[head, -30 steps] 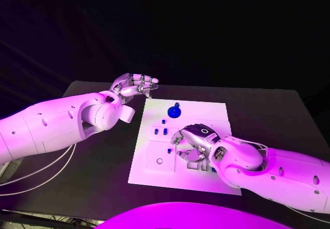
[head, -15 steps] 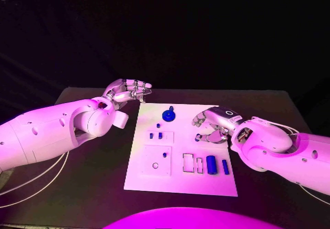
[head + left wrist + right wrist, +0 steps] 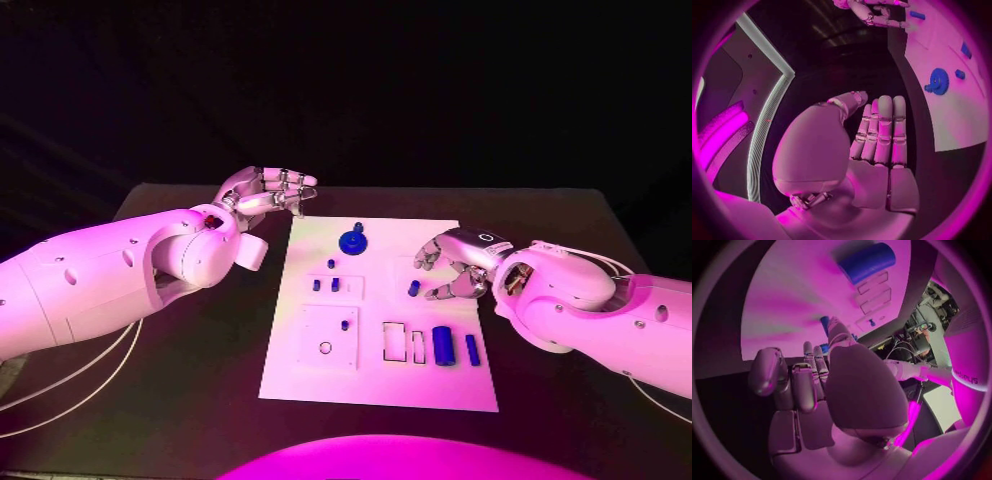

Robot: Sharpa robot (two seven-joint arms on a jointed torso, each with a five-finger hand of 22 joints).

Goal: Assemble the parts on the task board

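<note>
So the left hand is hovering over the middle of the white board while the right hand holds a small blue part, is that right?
Not quite. In the head view the left hand is off the task board, beyond its far left corner. The right hand does not hold a small blue part in its fingers.

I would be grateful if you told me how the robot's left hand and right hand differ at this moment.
The left hand is off the task board, above the dark table past its far left corner; the right hand is over the board's right half.

The left hand holds nothing, its fingers side by side and only slightly bent; the right hand's fingers are empty and part open near a small blue part.

Both are silver hands on white arms.
</note>
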